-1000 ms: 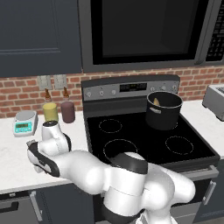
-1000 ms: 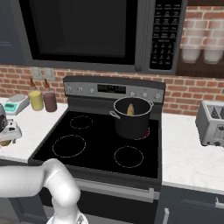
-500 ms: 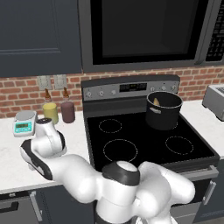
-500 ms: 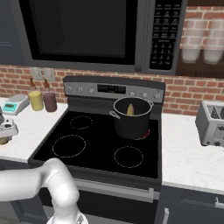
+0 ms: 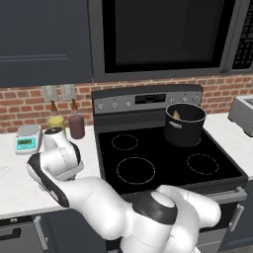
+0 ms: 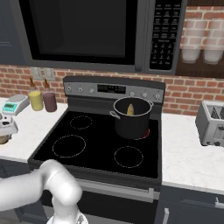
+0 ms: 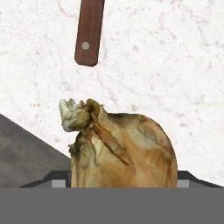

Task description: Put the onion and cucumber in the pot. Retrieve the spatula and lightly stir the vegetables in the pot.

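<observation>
White speckled counter (image 7: 175,65) to the left of the stove (image 5: 163,163) is where your arm is working, bent low and far out to its own left side. Looking along the hand, you have the onion (image 7: 124,148) sitting squarely between the two tips of the gripper (image 7: 122,183). Its papery, crumpled top leans to the left of that view, and its sides meet both tips, so read the pincer as closed at a fairly wide span around the onion rather than standing free. Just beyond the onion, apart from it, lies the brown wooden handle of the spatula (image 7: 89,30), its long axis running straight away from the hand, with the blade out of sight. The pot (image 5: 185,126) stands on the back right burner, well apart from the hand, and a yellowish-green tip showing above its rim looks like the cucumber (image 6: 130,109) already inside. Your next move turns on that gap: the onion must go up off the counter and then a long way to the right across the stove, high enough to pass the pot's rim.
</observation>
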